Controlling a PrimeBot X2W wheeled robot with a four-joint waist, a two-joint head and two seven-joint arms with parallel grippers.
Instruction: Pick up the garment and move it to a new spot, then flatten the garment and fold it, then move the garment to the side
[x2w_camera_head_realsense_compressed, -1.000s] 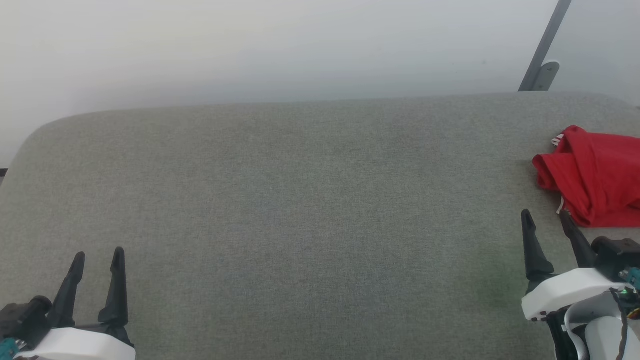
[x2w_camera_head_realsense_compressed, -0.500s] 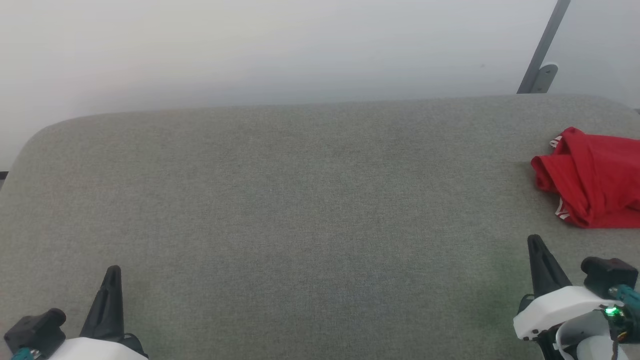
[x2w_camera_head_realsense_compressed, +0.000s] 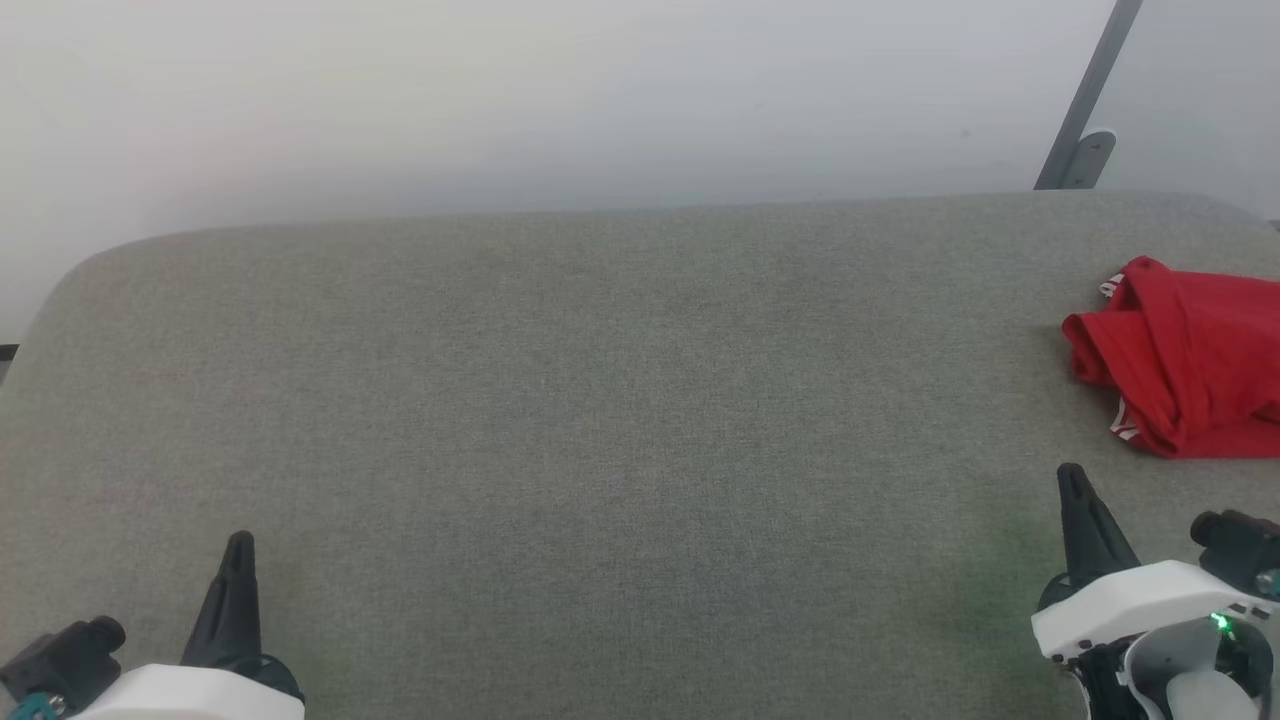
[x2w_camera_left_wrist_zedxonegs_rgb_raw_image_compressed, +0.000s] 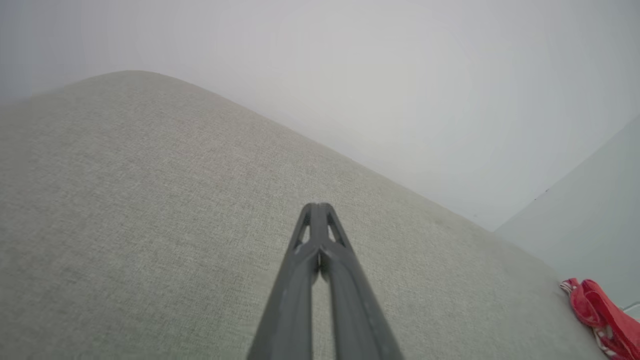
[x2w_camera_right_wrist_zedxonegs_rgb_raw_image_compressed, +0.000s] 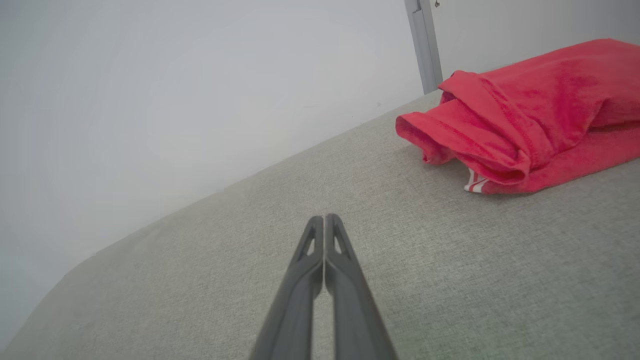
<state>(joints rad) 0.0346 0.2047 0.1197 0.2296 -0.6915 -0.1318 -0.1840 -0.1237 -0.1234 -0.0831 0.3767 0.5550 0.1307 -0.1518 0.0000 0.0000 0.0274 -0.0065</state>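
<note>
The garment (x2w_camera_head_realsense_compressed: 1190, 360) is a bright red shirt lying crumpled at the far right of the grey fabric surface (x2w_camera_head_realsense_compressed: 600, 420); a bit of red-and-white striped trim shows at its near edge. It also shows in the right wrist view as the garment (x2w_camera_right_wrist_zedxonegs_rgb_raw_image_compressed: 525, 115) and small at the lower right of the left wrist view, the garment (x2w_camera_left_wrist_zedxonegs_rgb_raw_image_compressed: 600, 315). My right gripper (x2w_camera_head_realsense_compressed: 1072, 475) is shut and empty, a short way in front of the shirt and not touching it; its tips (x2w_camera_right_wrist_zedxonegs_rgb_raw_image_compressed: 325, 218) meet. My left gripper (x2w_camera_head_realsense_compressed: 240, 542) is shut and empty at the lower left, far from the shirt, fingers (x2w_camera_left_wrist_zedxonegs_rgb_raw_image_compressed: 317, 207) pressed together.
A pale wall rises behind the surface's rounded far edge (x2w_camera_head_realsense_compressed: 600, 212). A slanted grey metal bar with a bracket (x2w_camera_head_realsense_compressed: 1085, 110) stands at the back right, behind the shirt. The broad middle of the grey surface lies between my two grippers.
Both grippers have gone from open to shut, with nothing between them. Both have drawn back toward the bottom of the head view; the right one now sits farther from the shirt. The shirt lies unchanged.
</note>
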